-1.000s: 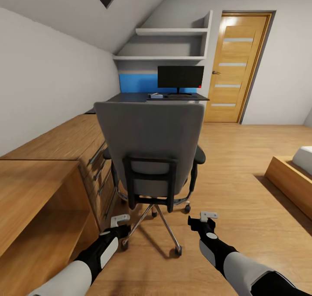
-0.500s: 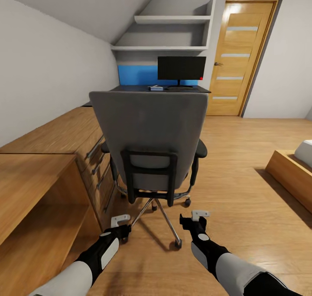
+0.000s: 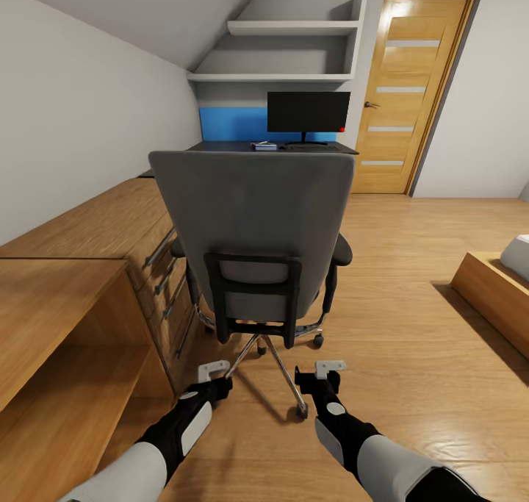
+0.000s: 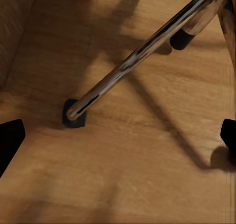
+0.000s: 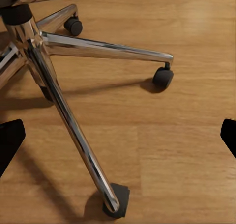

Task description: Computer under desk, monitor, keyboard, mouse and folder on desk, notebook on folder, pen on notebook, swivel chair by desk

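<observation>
The swivel chair [image 3: 253, 215] stands right in front of me with its grey back toward me, hiding its seat and the folder. Its chrome base [image 5: 54, 86] and casters [image 4: 74, 113] sit on the floor just ahead of both hands. My left gripper [image 3: 213, 370] and right gripper [image 3: 328, 370] hang low near the base, both open and empty. Beyond the chair is the black-topped desk [image 3: 220, 147] with the monitor [image 3: 307, 112] upright on it. A small flat bluish thing [image 3: 264, 146] lies beside the stand. Computer, keyboard, mouse, notebook and pen cannot be made out.
Light wooden low shelving [image 3: 66, 281] with drawers [image 3: 167, 267] runs along the left, close to the chair. A wooden door [image 3: 408, 90] is at the back right and a bed frame [image 3: 492, 296] at the right edge. Open floor [image 3: 404, 267] lies right of the chair.
The view has moved closer to the chair, which now looks larger. Both grippers have drawn inward toward each other, in front of the chair's base.
</observation>
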You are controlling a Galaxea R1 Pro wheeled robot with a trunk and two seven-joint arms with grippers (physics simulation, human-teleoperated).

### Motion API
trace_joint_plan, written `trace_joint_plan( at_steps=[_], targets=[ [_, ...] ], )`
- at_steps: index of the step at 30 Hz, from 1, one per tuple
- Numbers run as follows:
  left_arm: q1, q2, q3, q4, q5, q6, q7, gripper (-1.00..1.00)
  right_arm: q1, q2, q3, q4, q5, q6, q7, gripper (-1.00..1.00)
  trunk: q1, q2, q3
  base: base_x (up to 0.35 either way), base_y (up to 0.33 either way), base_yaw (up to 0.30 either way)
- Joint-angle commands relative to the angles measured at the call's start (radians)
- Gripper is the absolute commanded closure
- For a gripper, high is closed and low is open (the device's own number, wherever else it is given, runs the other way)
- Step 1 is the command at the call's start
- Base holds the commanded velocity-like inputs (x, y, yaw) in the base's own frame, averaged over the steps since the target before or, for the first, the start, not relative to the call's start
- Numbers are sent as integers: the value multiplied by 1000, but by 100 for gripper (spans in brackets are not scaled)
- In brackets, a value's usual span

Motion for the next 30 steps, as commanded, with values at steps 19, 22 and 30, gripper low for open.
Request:
trace_joint_plan(
  at_steps=[19,22,30],
  targets=[
    [0,-2,-9,-24,8,8,8,-100,8,-1,7,7,-12,-41,-2,-100,0,0,-1,0,0,0],
    [0,-2,-9,-24,8,8,7,-100,9,0,8,7,-13,-97,-2,-100,0,0,-1,0,0,0],
    [0,-2,-9,-24,8,9,6,-100,9,1,9,7,-13,-99,-3,-100,0,0,-1,0,0,0]
  ],
)
